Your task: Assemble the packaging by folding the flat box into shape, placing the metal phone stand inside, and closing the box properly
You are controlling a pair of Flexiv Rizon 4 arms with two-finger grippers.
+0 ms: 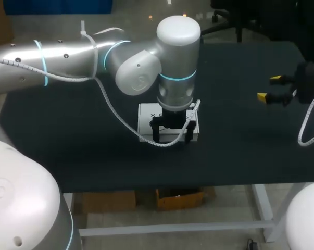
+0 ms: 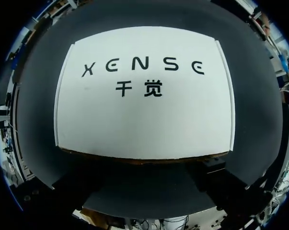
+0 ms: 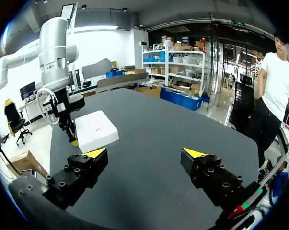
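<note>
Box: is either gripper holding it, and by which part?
Neither is: the left gripper is open and sits right over the box; the right gripper is open and empty.

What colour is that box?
The box is white with black print on top, best seen in the left wrist view.

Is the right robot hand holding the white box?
No, the right gripper is open with nothing between its fingers, and the white box lies on the table well ahead of it.
</note>
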